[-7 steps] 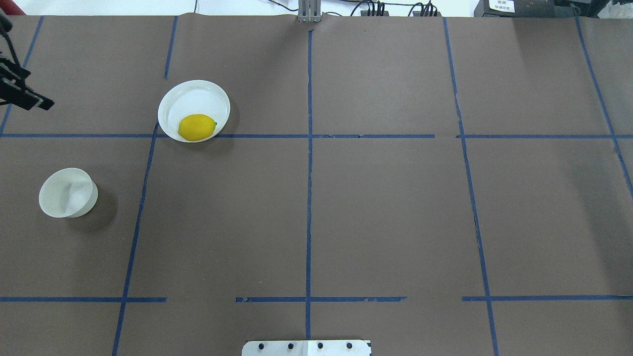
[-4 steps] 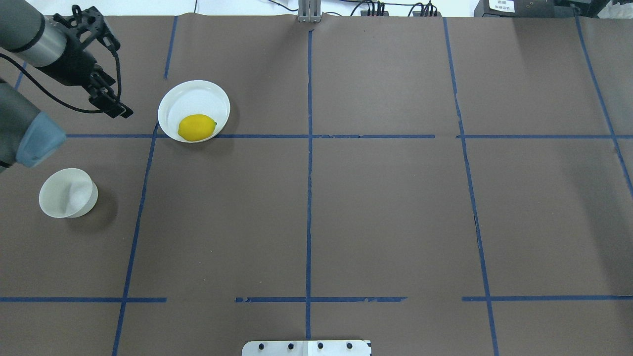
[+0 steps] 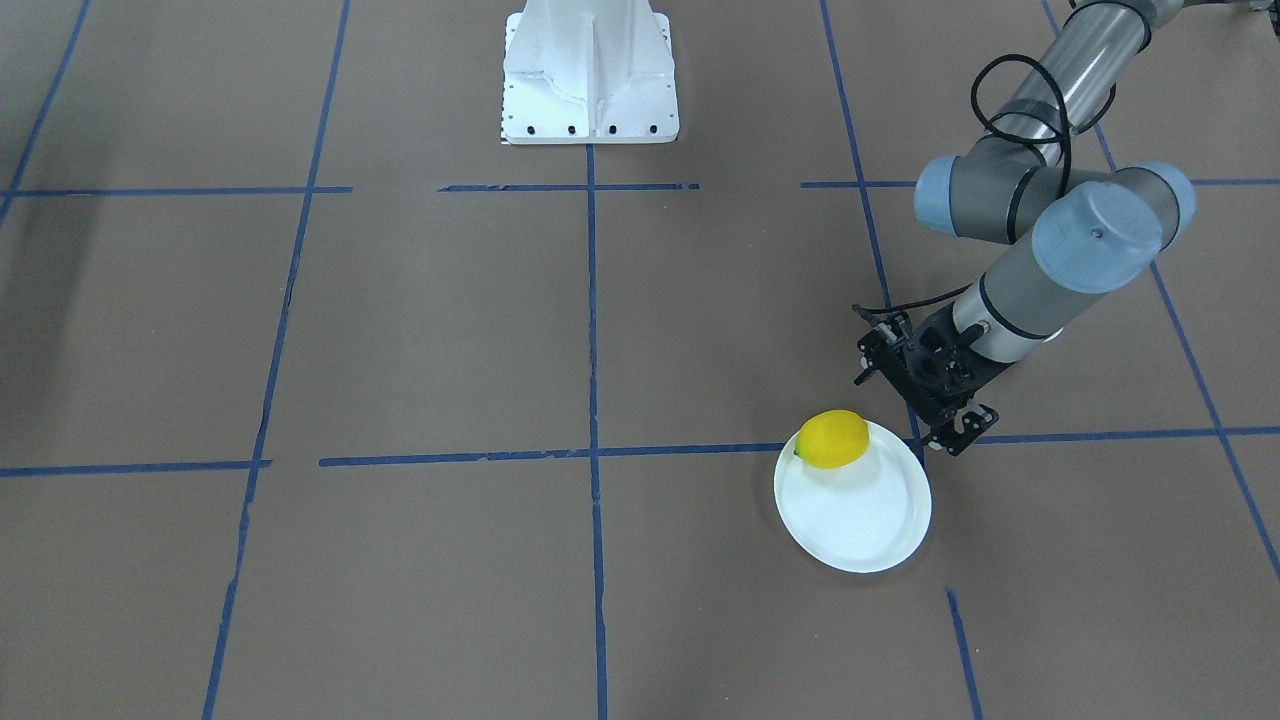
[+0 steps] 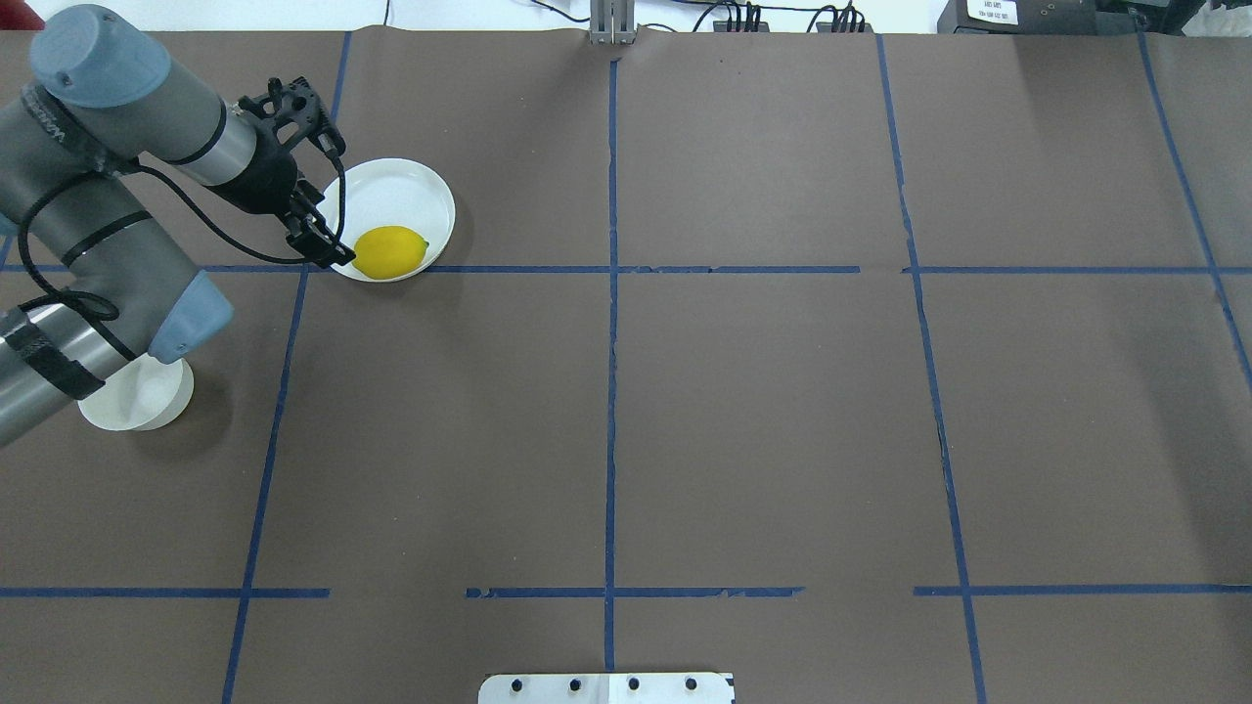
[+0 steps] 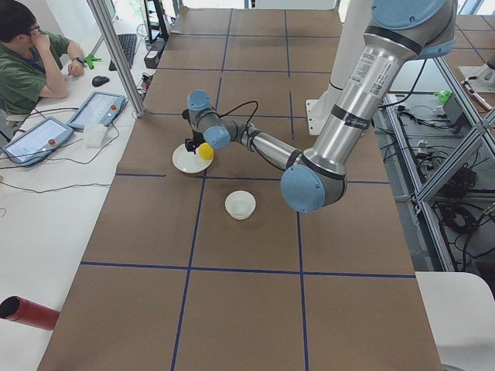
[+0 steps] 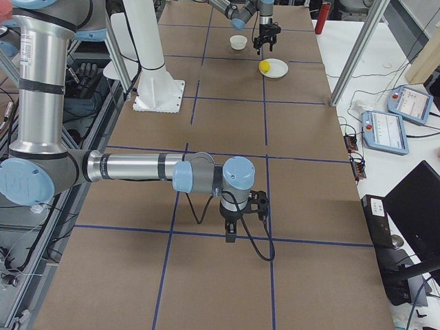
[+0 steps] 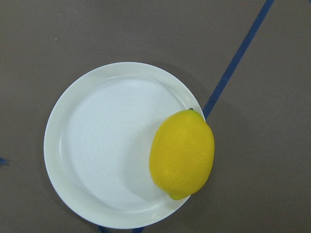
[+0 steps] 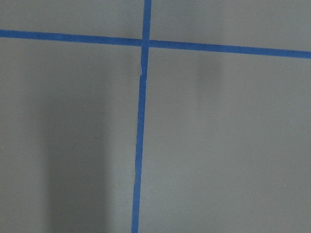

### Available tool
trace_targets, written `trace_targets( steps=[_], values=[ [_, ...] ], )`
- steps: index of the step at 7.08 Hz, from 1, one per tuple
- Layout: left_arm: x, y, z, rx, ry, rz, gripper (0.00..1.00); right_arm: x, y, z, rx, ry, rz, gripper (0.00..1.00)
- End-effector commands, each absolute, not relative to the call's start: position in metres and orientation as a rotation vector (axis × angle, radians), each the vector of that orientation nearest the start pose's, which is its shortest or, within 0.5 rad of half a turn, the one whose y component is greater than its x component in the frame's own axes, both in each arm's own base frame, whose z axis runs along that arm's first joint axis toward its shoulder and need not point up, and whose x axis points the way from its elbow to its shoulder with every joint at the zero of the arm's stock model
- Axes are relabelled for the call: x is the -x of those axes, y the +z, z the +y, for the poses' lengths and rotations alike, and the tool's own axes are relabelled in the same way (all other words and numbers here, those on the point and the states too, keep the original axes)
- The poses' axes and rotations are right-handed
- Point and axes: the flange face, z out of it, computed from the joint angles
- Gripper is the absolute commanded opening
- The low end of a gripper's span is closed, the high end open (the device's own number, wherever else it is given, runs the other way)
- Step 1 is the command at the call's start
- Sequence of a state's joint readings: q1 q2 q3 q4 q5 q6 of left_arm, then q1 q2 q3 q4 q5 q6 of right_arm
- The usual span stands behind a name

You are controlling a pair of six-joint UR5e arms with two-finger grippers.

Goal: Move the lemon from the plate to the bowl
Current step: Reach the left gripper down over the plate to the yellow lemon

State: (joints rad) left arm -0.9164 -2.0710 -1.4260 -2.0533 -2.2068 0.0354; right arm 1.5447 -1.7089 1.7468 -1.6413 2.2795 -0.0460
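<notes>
Front view: left gripper (image 3: 918, 392) hangs just beside the plate (image 3: 865, 525) rim, jaws look spread, nothing held. The lemon (image 3: 832, 440) lies on the plate at its edge.
Overhead: bowl (image 4: 137, 409) well apart, partly under my left arm.
Left wrist: lemon off-ctr. I'd ctr over it, straddle the short axis, descend clear of the rim.
Right-side view: right gripper (image 6: 237, 230) over the bench (image 6: 309, 158), open and empty.

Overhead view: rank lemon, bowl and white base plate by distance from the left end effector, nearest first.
1. lemon: just right of the left end effector, on the plate.
2. bowl: lower left, partly hidden by the arm.
3. white base plate: bottom edge, centre.
</notes>
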Motion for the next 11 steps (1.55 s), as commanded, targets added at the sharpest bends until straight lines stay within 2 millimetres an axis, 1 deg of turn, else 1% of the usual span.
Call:
trace_targets(
  steps=[1, 2, 3, 4, 5, 6, 7, 8, 9, 10, 11],
  values=[
    [-0.393, 0.378, -0.612, -0.595, 0.902, 0.850, 1.00, -0.057, 0.647, -0.432, 0.024, -0.058, -0.709, 1.00],
    [-0.401, 0.381, -0.610, -0.585, 0.910, 0.851, 1.00, -0.057, 0.647, -0.432, 0.024, -0.058, -0.709, 1.00],
    [-0.405, 0.382, -0.609, -0.581, 0.913, 0.852, 1.00, -0.057, 0.647, -0.432, 0.024, -0.058, -0.709, 1.00],
    [-0.410, 0.381, -0.613, -0.575, 0.912, 0.852, 0.99, -0.057, 0.647, -0.432, 0.024, -0.058, -0.709, 1.00],
    [-0.419, 0.384, -0.614, -0.561, 0.920, 0.852, 0.99, -0.057, 0.647, -0.432, 0.024, -0.058, -0.709, 1.00],
    [-0.422, 0.392, -0.615, -0.547, 0.918, 0.849, 0.99, -0.057, 0.647, -0.432, 0.024, -0.058, -0.709, 1.00],
    [-0.422, 0.394, -0.616, -0.546, 0.918, 0.849, 0.99, -0.057, 0.647, -0.432, 0.024, -0.058, -0.709, 1.00],
    [-0.423, 0.394, -0.615, -0.545, 0.919, 0.849, 0.95, -0.057, 0.647, -0.432, 0.024, -0.058, -0.709, 1.00],
    [-0.423, 0.394, -0.615, -0.544, 0.919, 0.849, 0.62, -0.057, 0.647, -0.432, 0.024, -0.058, -0.709, 1.00],
    [-0.423, 0.394, -0.615, -0.541, 0.916, 0.849, 0.45, -0.057, 0.647, -0.432, 0.024, -0.058, -0.709, 1.00],
    [-0.423, 0.394, -0.615, -0.535, 0.915, 0.849, 0.42, -0.057, 0.647, -0.432, 0.024, -0.058, -0.709, 1.00]
  ],
)
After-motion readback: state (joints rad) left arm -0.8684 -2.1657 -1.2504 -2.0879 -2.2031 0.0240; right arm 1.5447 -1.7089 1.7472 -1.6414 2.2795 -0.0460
